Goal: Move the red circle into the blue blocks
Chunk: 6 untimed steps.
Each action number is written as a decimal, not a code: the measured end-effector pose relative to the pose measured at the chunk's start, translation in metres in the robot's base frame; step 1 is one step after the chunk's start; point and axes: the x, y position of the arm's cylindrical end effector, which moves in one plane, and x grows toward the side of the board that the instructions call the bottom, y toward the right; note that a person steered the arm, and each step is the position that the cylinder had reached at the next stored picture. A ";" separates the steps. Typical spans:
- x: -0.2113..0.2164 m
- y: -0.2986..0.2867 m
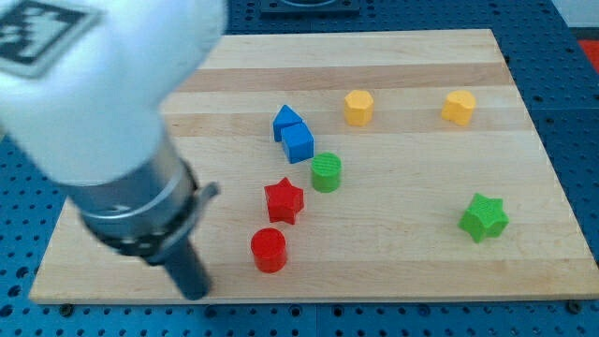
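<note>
Wooden board (421, 271), my tip (197, 292) left of red circle (269, 250), blue blocks (294, 135) above

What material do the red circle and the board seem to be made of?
Red circle: probably plastic, matte, with a smooth, uniformly coloured top. Board: pale wood with a smooth finish, as the long grain bands and plank seams suggest. My tip stands to the view's left of the circle.

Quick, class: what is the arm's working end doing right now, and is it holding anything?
My tip: a bare rod, holding nothing, touching no block.
It sits to the view's left of the red circle, slightly lower.
</note>
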 end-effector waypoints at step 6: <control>-0.011 0.065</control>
